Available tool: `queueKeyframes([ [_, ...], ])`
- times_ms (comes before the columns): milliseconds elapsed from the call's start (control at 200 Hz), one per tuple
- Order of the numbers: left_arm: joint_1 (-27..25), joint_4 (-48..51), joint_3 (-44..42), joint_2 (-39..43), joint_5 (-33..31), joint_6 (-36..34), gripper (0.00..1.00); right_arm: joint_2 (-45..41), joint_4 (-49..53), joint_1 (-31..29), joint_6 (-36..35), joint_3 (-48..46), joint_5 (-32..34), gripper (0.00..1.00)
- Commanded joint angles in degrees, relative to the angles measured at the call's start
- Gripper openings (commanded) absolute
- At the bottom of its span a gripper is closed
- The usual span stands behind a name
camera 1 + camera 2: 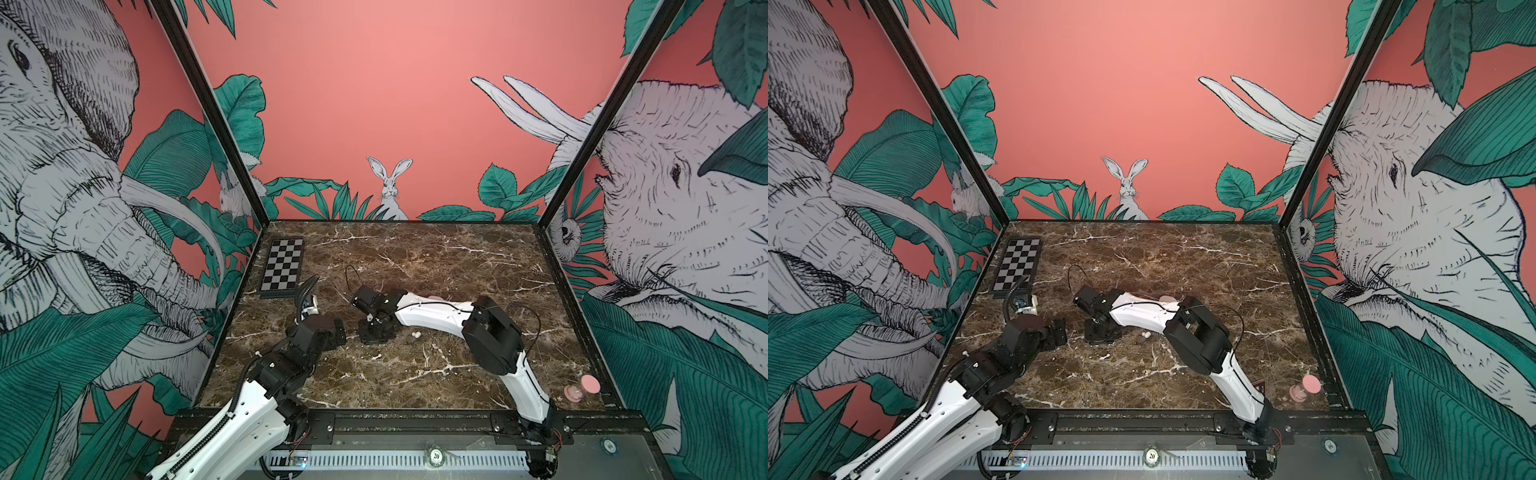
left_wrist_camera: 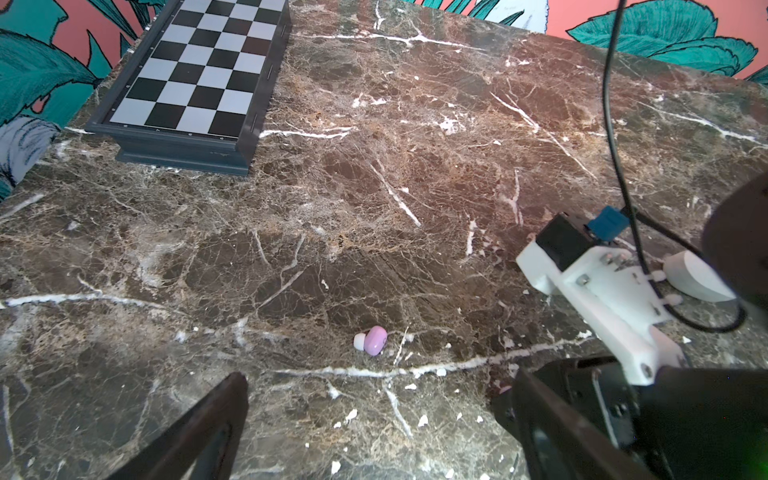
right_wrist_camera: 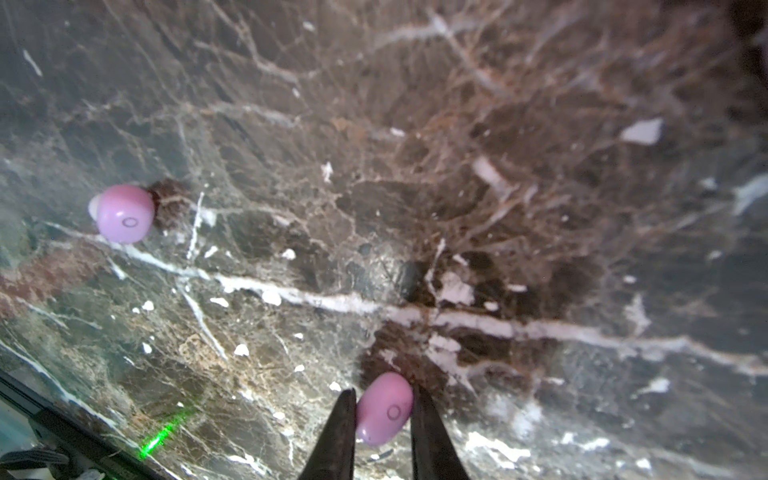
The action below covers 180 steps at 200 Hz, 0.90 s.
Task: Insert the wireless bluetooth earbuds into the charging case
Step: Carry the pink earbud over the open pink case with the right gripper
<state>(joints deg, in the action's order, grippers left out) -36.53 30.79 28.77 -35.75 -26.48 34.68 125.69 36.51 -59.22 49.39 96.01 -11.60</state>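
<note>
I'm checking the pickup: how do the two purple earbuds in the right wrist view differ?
The held purple earbud is pinched in the right hand; the loose purple earbud lies free on the marble table. The loose one shows its white ear tip; the held one's is hidden. Both are lilac, rounded, ring-marked.

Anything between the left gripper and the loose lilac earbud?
Nothing visible. In the left wrist view only bare brown marble tabletop lies between the left gripper and the small rounded lilac plastic earbud. The right gripper, shut on the second lilac earbud, stands off to one side.
</note>
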Motion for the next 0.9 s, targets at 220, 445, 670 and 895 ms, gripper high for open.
queueKeyframes([
  [220, 0.5, -1.17, -0.9, -0.02, -0.09, 0.0, 0.99, -6.39, -4.23, 0.55, -5.42, -4.31, 1.14, 0.22],
  [445, 0.52, -1.56, -1.0, -0.53, 0.46, 0.04, 0.99, -8.45, -5.52, 0.55, -8.38, -6.17, 0.91, 0.22],
  [670, 0.51, -1.74, -1.09, -1.09, 0.76, -0.05, 0.99, -11.1, -4.74, 0.6, -14.1, -8.21, 4.62, 0.22],
  [895, 0.51, -2.22, -1.11, -1.85, 1.1, -0.05, 0.99, -12.72, -3.69, 0.6, -21.79, -9.08, 9.51, 0.22],
])
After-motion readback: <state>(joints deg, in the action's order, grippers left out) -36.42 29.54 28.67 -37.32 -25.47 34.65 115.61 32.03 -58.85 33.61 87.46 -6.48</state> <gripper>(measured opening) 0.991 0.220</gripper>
